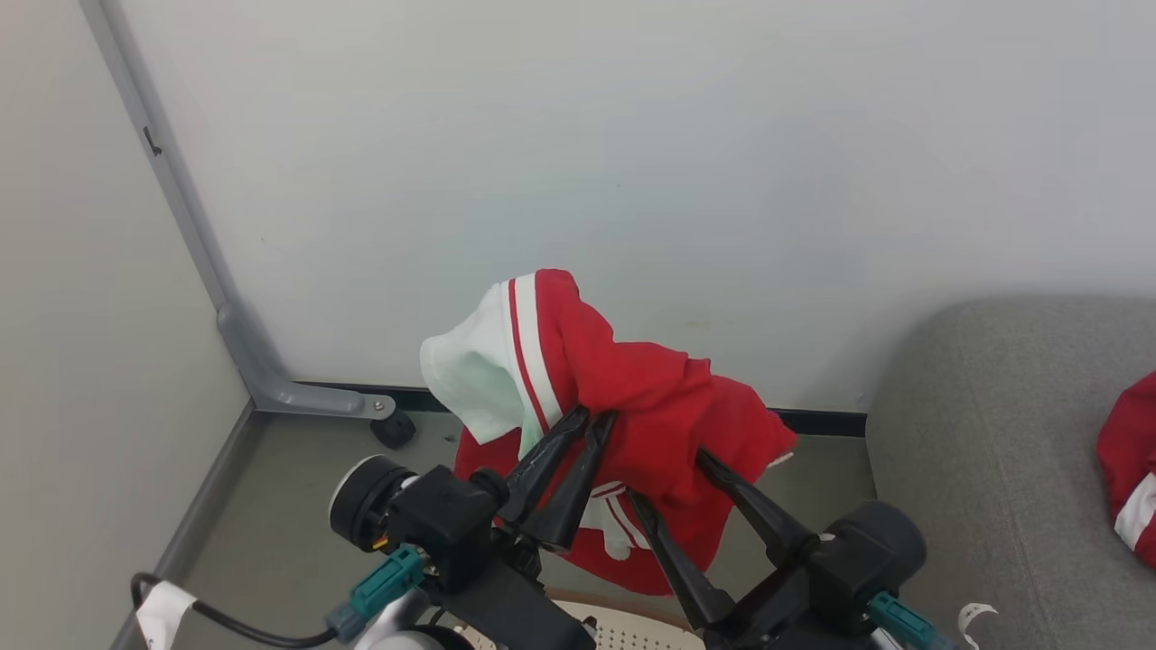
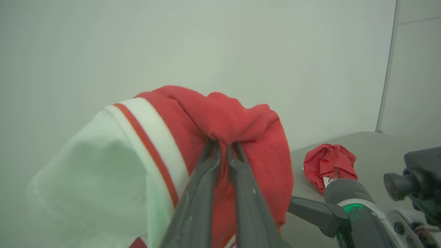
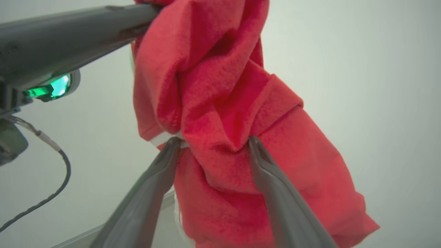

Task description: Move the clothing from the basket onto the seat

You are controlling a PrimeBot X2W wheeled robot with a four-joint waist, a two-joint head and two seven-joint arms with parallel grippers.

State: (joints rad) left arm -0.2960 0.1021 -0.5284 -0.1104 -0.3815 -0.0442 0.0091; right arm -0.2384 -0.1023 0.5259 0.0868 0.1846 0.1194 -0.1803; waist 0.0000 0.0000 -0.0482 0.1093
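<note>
Two grippers are meeting on a red garment point(image 1: 650, 379) hanging in mid-air at the head view's centre: the left gripper point(image 1: 596, 415) is pinching its upper fold tight, while the right gripper point(image 1: 666, 474) is standing wide open, fingertips touching cloth bunched between them. The basket point(image 1: 623, 632) is peeking in at 6 o'clock below. A second garment point(image 1: 1129, 469) is lying on the grey seat point(image 1: 993, 433) at 3 o'clock.
</note>
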